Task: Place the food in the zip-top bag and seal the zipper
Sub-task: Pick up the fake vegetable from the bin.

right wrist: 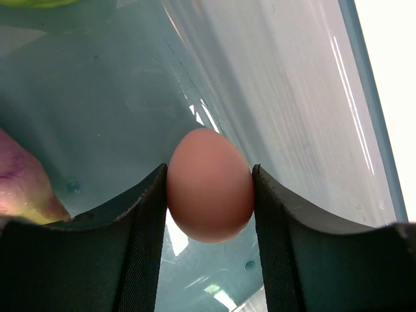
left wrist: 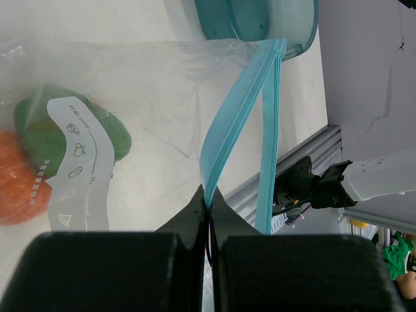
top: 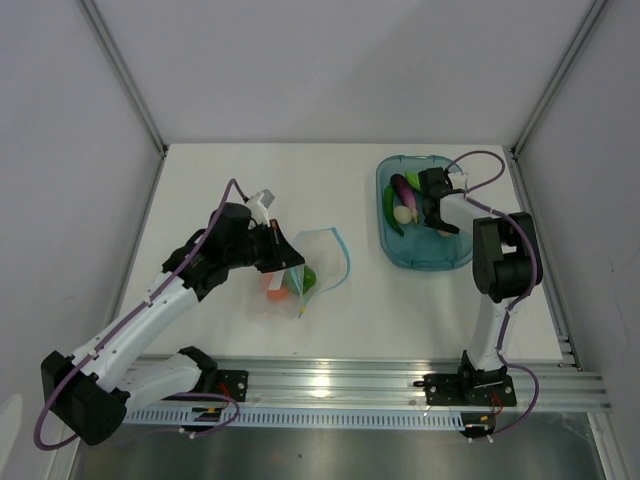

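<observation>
while the zip-top bag [top: 322,262] lies on the table [top: 250,180] left of centre, its mouth is held open by the left gripper [left wrist: 209,203], whose jaws are pinched shut on the light blue zipper [left wrist: 239,123] at one end of the opening. a green piece [left wrist: 39,110] and an orange piece [left wrist: 16,179] are seen inside the bag, behind the white label [left wrist: 81,169]. the loading step is judged to be in hand, roughly midway: the dark purple eggplant [top: 401,188], a white-pink round piece [top: 403,213] and other green pieces [top: 413,180] are seen in the blue tray [top: 440,263] on the right. the right gripper [right wrist: 209,170] is lowered into that tray and is closed on a small brownish egg-shaped piece [right wrist: 209,195], with both pads [right wrist: 149,221] touching its sides. whether the piece rests on the tray floor cannot be told. next, a straight lift clear of the tray wall is called for, then a carry across to the bag, where the piece should be released between the two zipper lips, not on top of them. the smooth rounded shape is judged likely to slip from a loose grip. sealing is not yet begun.
</observation>
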{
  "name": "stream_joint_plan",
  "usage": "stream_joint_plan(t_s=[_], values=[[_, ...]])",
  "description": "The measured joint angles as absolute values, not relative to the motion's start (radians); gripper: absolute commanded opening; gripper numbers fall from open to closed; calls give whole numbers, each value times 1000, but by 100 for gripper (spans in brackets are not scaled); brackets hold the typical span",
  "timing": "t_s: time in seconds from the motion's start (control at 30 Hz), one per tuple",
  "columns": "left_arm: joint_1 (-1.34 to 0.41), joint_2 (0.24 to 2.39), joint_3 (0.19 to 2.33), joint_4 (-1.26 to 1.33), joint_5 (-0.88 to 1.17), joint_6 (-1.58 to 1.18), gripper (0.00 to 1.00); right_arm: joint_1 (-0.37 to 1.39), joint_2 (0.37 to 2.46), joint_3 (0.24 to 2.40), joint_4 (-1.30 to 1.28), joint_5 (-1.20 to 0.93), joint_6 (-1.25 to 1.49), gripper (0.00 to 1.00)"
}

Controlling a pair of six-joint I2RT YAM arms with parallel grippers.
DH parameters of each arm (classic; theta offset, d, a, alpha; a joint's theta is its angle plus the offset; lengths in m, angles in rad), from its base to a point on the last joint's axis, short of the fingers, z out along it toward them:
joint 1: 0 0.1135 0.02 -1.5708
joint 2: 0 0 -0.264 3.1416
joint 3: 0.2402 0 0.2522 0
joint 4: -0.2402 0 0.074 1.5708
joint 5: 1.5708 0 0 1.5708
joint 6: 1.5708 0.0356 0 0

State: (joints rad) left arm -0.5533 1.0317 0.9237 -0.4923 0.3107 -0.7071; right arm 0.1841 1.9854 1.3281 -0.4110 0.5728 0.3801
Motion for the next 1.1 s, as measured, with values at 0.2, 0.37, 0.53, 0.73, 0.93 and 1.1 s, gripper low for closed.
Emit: stream_joint_plan(t_s=[0.2,0.37,0.53,0.73,0.93,1.1], values=[[-553,1017,915,-482,311,-707,1,206,1907,1309,-414,539,365,0],[-553,995,893,-479,311,-708,1,273,1767,1305,-410,481,359,0],[-553,992,886,-473,313,-708,1,369,1591,1275,-385,385,334,0],[-553,992,886,-472,318,-708,0,528,1356,1188,-358,257,278,0],[-553,992,886,-472,318,-708,1,675,1144,1142,-348,33,210,0],[-553,992,886,-472,318,-709,1,740,1089,1120,-340,-117,177,6]])
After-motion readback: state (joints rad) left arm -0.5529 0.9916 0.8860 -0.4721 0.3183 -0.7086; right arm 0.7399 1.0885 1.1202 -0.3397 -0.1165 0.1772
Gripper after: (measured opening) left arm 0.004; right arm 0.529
